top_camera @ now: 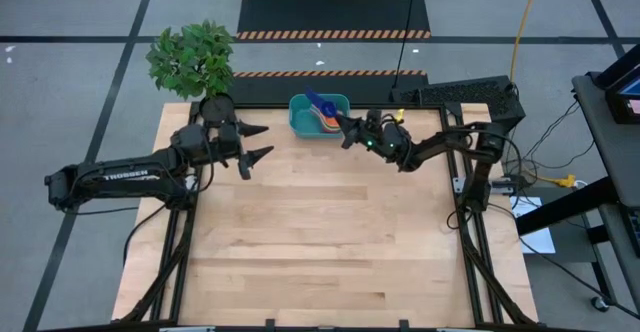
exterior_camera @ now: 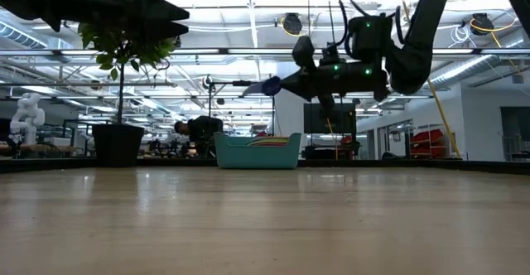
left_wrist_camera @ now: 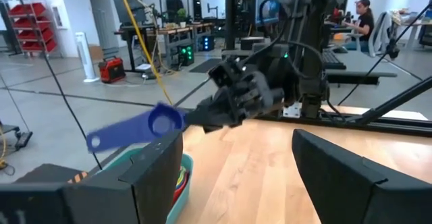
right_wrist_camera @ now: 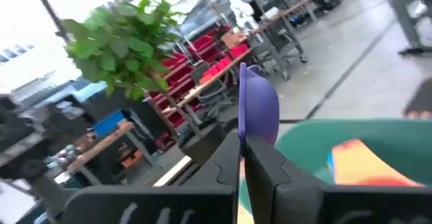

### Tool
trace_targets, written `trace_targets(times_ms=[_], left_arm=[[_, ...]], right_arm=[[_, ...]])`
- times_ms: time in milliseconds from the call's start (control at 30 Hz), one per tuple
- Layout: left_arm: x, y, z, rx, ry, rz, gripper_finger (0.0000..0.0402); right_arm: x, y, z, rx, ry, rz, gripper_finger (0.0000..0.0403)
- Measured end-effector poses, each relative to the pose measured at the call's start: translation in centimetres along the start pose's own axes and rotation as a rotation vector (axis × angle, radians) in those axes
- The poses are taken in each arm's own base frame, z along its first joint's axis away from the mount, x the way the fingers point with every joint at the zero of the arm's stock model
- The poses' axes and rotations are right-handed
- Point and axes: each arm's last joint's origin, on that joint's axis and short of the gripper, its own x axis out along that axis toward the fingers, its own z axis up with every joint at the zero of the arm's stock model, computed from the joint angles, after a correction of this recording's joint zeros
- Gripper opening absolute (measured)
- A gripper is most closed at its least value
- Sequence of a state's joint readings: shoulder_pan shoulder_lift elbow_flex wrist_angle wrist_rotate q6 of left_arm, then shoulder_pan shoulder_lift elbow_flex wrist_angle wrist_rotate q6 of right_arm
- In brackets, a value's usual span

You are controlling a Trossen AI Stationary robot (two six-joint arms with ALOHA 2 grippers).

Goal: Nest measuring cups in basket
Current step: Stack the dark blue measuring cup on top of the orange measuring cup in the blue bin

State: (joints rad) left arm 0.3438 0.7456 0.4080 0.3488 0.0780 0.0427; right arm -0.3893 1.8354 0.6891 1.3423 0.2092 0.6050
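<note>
Right now the right gripper (top_camera: pixel 345 132) hangs in the air just beside the small teal-blue rectangular plastic basket (top_camera: pixel 298 122), which sits at the far edge of the pale wooden table (top_camera: pixel 320 242), about midway along it. Its two dark fingers are pressed together on the edge of the round bowl of a dark blue plastic measuring cup (top_camera: pixel 322 104), and the cup's flat handle juts out over the basket's open top without touching it. From the right wrist view the blue cup (right_wrist_camera: pixel 258 109) stands up edge-on from between the clamped fingers, with the basket's teal rim (right_wrist_camera: pixel 304 140) below it. Inside the basket lie other cups, of which an orange one (top_camera: pixel 328 122) and a strip of red and yellow can be made out; how they sit in one another cannot be told. In the low view the held cup (exterior_camera: pixel 271 85) hovers well above the basket (exterior_camera: pixel 257 151). The left gripper (top_camera: pixel 258 142) waits above the table near the basket's left, its fingers spread wide with nothing between them. Just behind it, at the table's far left corner, stands a leafy green plant in a black pot (top_camera: pixel 215 105).
</note>
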Motion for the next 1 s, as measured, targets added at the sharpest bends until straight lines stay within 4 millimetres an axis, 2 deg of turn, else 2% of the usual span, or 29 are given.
trace_targets(times_ms=[400, 567, 1000], left_arm=[[0.0, -0.2, 0.0, 0.007, -0.001, -0.013, 0.0282], [0.0, -0.2, 0.0, 0.007, -0.001, -0.013, 0.0282], [0.0, -0.2, 0.1, 0.006, -0.007, -0.014, 0.0282]], right_arm=[[0.1, -1.5, -1.9, 0.039, 0.036, -0.082, 0.0], [0.0, -2.1, -2.4, 0.023, 0.061, -0.181, 0.0], [0.0, -2.3, -2.6, 0.039, 0.08, -0.198, 0.0]])
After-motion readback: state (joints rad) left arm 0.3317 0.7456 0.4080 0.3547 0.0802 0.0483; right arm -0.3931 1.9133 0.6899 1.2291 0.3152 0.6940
